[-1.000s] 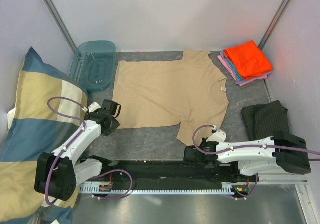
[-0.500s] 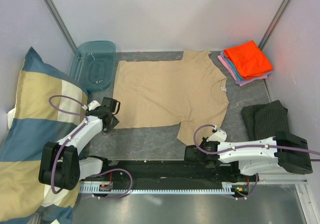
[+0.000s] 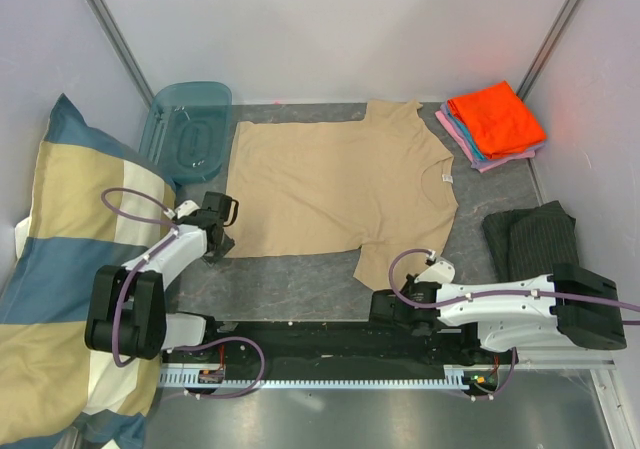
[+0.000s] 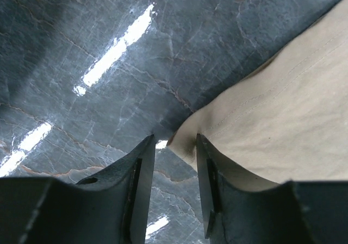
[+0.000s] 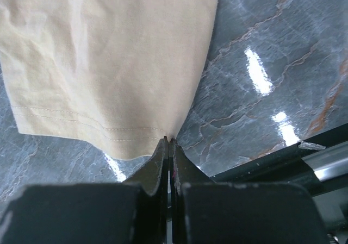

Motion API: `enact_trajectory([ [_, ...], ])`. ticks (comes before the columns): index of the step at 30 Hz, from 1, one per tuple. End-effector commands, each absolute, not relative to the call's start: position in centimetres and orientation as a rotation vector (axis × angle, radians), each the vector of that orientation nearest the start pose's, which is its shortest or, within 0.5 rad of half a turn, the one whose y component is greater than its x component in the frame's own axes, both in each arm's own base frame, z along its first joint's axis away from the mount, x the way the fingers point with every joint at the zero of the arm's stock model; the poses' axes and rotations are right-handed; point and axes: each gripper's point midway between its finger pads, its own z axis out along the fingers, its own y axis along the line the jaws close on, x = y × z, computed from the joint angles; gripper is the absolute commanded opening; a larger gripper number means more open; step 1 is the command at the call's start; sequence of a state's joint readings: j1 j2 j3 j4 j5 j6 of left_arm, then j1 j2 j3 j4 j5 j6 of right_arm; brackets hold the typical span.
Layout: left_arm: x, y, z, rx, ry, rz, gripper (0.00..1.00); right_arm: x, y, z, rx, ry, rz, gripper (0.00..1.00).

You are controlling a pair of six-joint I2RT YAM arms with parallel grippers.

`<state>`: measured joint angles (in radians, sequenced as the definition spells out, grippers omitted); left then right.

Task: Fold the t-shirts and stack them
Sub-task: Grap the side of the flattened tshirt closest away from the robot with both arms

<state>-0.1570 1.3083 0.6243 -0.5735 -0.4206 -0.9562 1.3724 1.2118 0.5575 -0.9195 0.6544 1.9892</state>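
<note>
The tan t-shirt (image 3: 340, 184) lies spread flat on the dark marble table (image 3: 290, 284). My left gripper (image 3: 221, 239) is at its near-left hem corner. In the left wrist view it (image 4: 174, 142) is open, with the shirt's corner (image 4: 190, 138) between the jaws. My right gripper (image 3: 383, 294) is at the near sleeve. In the right wrist view it (image 5: 169, 141) is shut on the sleeve's hem corner (image 5: 109, 75). A folded stack sits at the back right: orange t-shirt (image 3: 497, 116) on top, blue (image 3: 478, 155) and pink (image 3: 452, 129) edges below.
A dark grey striped cloth (image 3: 530, 237) lies at the right. A big blue-and-cream checked pillow (image 3: 65, 269) fills the left side. A teal plastic bin (image 3: 188, 129) stands at the back left. White walls enclose the table on three sides.
My left gripper has moved a little farther from me onto the shirt's near-left corner, and the left arm has drawn in. The right arm has hardly moved.
</note>
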Motion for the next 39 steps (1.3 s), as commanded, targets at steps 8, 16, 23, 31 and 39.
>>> enact_trajectory([
  [8, 26.1, 1.1, 1.9, -1.101, 2.357, 0.280, 0.29, 11.1, 14.6, 2.2, 0.781, 2.354, 0.101, 0.00],
  [16, 26.5, 0.7, 1.5, -1.094, 2.378, 0.257, 0.02, 11.4, 14.6, 2.9, 0.742, 2.338, 0.072, 0.00],
  [23, 27.9, -0.1, 6.0, -0.971, 2.310, 0.115, 0.02, 14.1, 14.3, 10.5, 0.670, 2.173, 0.037, 0.00],
  [31, 28.5, 0.1, 9.4, -0.922, 2.241, 0.084, 0.02, 15.3, 12.6, 15.4, 0.719, 2.060, 0.114, 0.00],
  [39, 29.6, 0.2, 9.5, -0.942, 2.241, 0.107, 0.02, 17.1, 9.2, 17.2, 0.778, 1.969, 0.045, 0.00],
])
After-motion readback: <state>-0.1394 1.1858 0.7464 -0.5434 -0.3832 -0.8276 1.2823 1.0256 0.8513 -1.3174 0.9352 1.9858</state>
